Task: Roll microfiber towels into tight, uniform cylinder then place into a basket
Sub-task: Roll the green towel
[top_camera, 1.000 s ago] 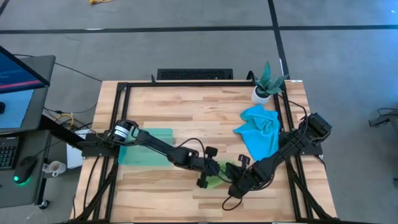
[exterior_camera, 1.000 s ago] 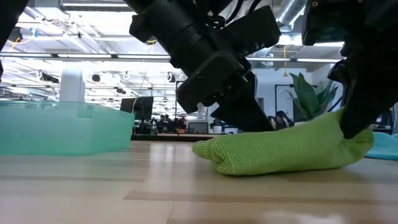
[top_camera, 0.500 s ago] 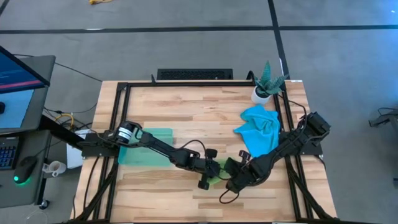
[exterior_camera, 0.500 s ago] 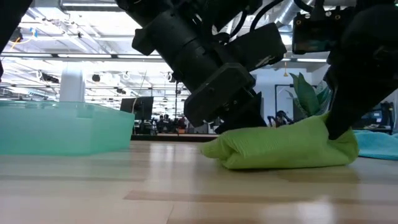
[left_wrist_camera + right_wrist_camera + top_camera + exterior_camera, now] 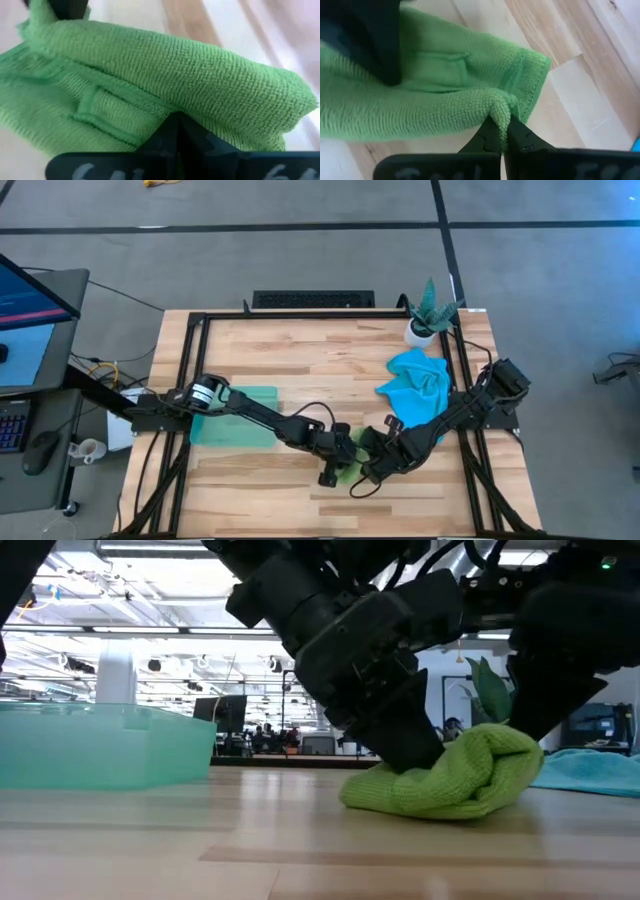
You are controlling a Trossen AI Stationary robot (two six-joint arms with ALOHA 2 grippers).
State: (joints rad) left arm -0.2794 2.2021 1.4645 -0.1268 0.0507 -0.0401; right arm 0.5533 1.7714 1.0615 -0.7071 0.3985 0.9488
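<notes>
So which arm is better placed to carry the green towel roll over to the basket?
Probably the left: its gripper is shut on the green towel, and the basket lies along that arm's side.

Green towel (image 5: 450,780) nubby cloth; table (image 5: 320,350) smooth pale wood

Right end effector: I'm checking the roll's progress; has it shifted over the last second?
Yes. In the high view the right end effector has moved slightly up the picture.
</notes>
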